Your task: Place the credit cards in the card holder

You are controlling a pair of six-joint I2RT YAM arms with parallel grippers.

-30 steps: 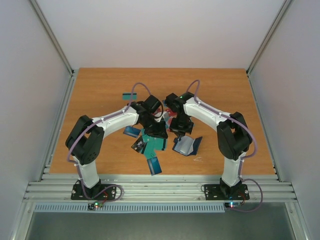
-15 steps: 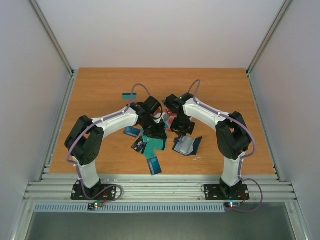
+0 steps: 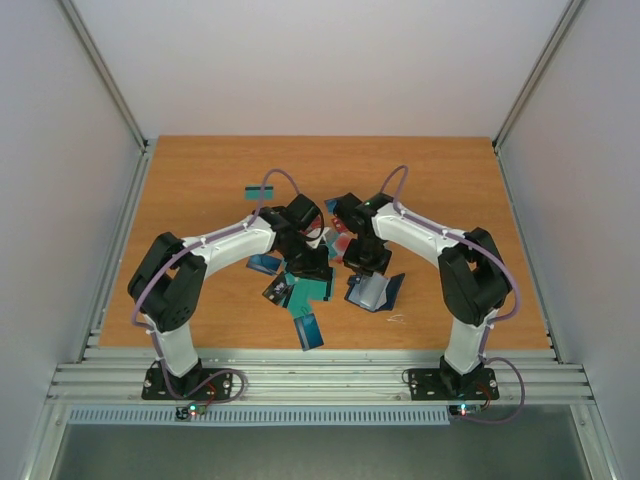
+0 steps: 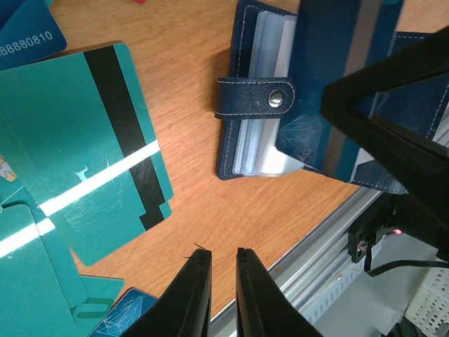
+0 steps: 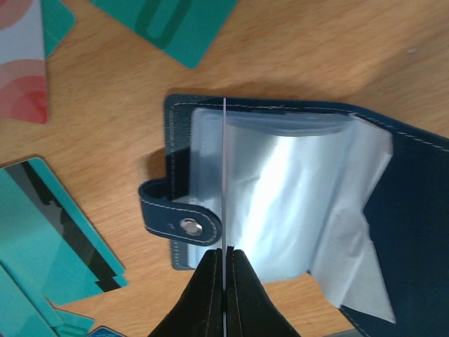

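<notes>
The card holder lies open on the table, its clear sleeves fanned up and its clasp tab to the left. My right gripper is shut on a blue credit card seen edge-on, held upright just over the sleeves. The left wrist view shows that same blue card with a grey stripe, standing over the card holder. My left gripper is narrowly open and holds nothing. It hovers over bare wood between the holder and the teal cards. From above, the two grippers sit close together, left gripper beside right gripper.
Loose cards spread left of the holder in a teal pile. A blue one lies nearer the front and another card sits far back. A red-and-white card lies behind. The metal table rail runs close by.
My right gripper has shifted slightly toward the front with the card, closer over the open holder. The left gripper has barely moved.
</notes>
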